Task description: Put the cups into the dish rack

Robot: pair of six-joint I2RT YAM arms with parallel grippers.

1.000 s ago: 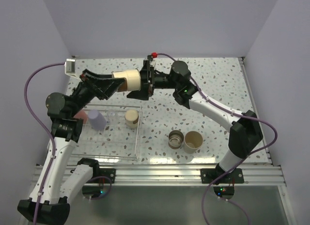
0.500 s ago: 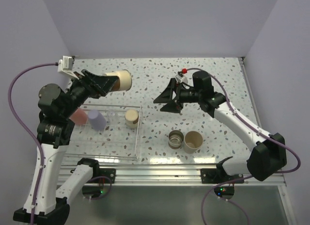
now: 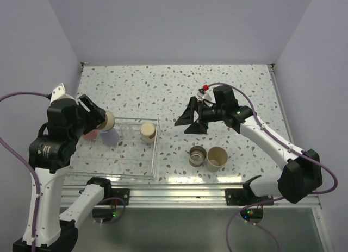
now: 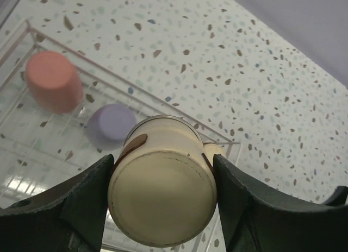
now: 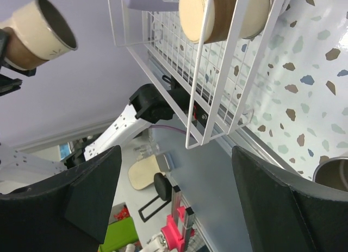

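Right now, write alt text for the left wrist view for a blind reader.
The left fingers grip a cream cup, base toward the camera, above the white dish rack. A coral cup and a lavender cup sit in it.

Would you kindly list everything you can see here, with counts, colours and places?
dish rack: one, white with a wire grid, near left part of the table
table: one, white with speckles, under everything
held cup: one, cream, in the left claw above the dish rack
coral cup: one, coral red, left end of the dish rack
lavender cup: one, lavender, in the dish rack beside the coral cup
banded cup: one, cream with a tan band, right end of the dish rack
metal cup: one, metallic, on the table right of the dish rack
beige cup: one, beige, right beside the metal cup
left claw: one, black, shut on the held cup
right claw: one, black, open and empty, above mid-table
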